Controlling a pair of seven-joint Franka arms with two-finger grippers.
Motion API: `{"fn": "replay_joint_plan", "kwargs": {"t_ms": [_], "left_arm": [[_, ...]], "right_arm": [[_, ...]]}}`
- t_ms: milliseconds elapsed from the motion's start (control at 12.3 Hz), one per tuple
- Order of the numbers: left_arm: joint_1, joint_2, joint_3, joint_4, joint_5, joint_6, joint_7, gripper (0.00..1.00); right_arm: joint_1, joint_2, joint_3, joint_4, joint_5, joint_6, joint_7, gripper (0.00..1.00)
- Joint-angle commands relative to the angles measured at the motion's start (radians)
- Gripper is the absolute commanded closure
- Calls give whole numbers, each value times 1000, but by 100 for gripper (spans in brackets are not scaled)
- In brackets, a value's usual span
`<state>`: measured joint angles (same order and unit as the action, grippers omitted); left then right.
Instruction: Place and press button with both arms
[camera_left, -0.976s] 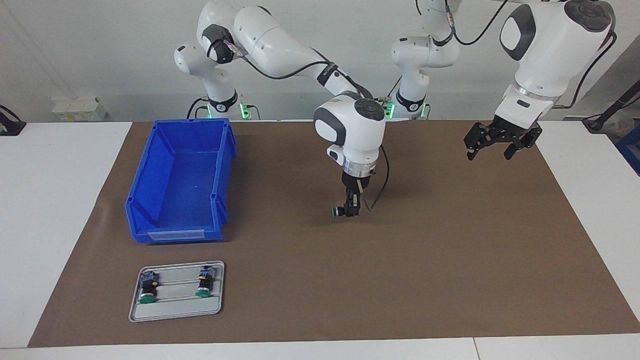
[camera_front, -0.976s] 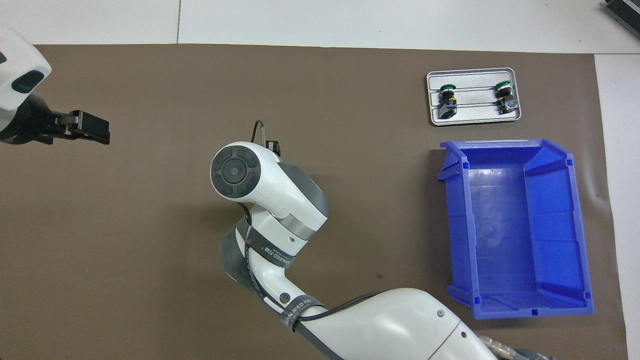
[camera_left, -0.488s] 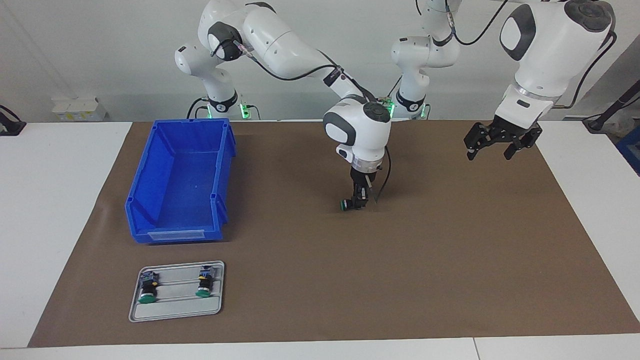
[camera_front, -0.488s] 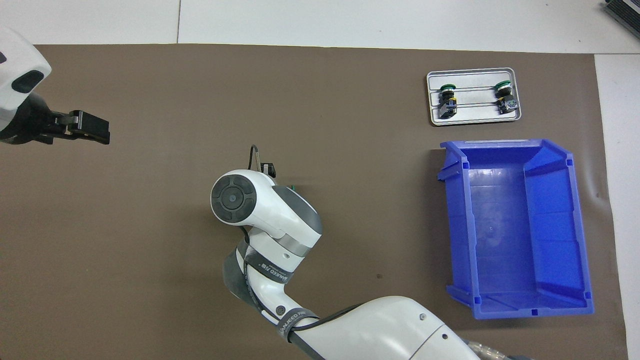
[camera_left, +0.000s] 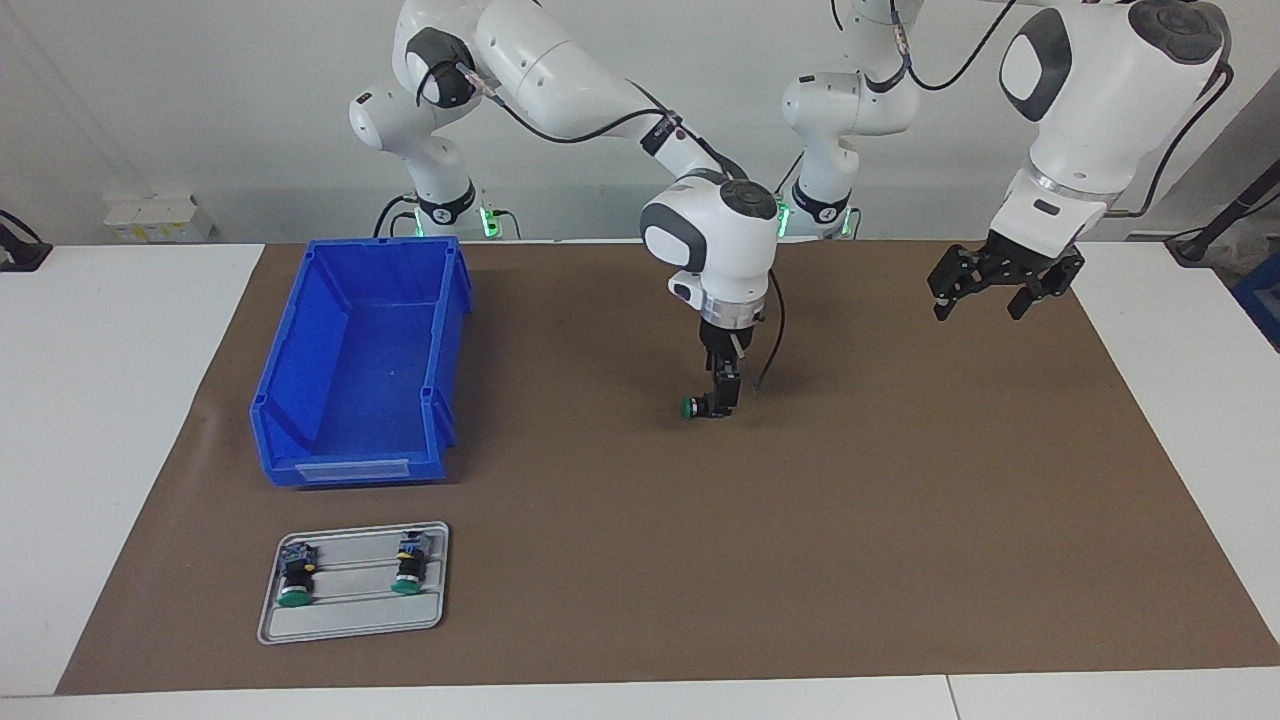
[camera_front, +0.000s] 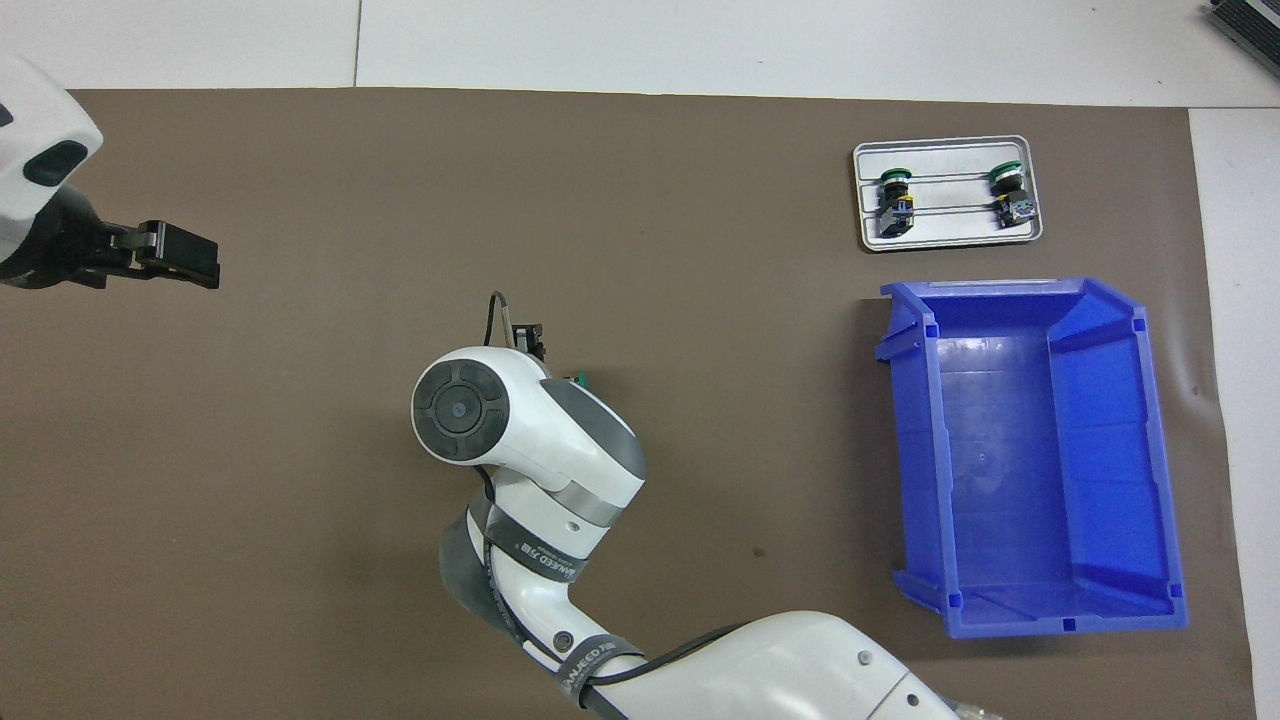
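I have the button (camera_left: 694, 407) lying on its side at mid-tabletop (camera_left: 900, 520), green cap toward the bin (camera_left: 350, 370). My right claw (camera_left: 722, 402) sits right at it; I can't tell whether it has let go. The left claw (camera_left: 1000, 285) waits, spread wide. Placing looks nearly done; next comes another button from the tray.

facing: high, across table, toward robots at 12 o'clock | overhead: above robots, steeply down | shared: brown mat (camera_left: 900, 520), blue bin (camera_front: 1100, 330), half-turn apart
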<state>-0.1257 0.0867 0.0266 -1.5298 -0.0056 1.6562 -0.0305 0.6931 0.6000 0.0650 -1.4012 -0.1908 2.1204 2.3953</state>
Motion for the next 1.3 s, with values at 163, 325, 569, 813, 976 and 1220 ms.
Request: {"fn": "replay_joint_plan", "kwargs": {"t_ms": [163, 325, 569, 813, 976, 1220], "left_arm": [[8, -31, -2, -38, -11, 14, 8, 0], [8, -30, -2, -38, -11, 14, 8, 0], [8, -31, -2, -38, -11, 14, 8, 0], [8, -30, -2, -38, -11, 14, 8, 0], [8, -31, -2, -38, -11, 14, 8, 0], [8, -31, -2, -38, -11, 14, 8, 0]], "right_arm": [[-136, -230, 10, -217, 100, 52, -276, 1], [-199, -326, 12, -306, 114, 49, -414, 1], [-280, -425, 10, -393, 136, 35, -629, 1], [-416, -525, 10, -466, 184, 27, -954, 1], [-472, -549, 9, -466, 194, -37, -1165, 1], [-593, -565, 10, -452, 217, -83, -1515, 1]]}}
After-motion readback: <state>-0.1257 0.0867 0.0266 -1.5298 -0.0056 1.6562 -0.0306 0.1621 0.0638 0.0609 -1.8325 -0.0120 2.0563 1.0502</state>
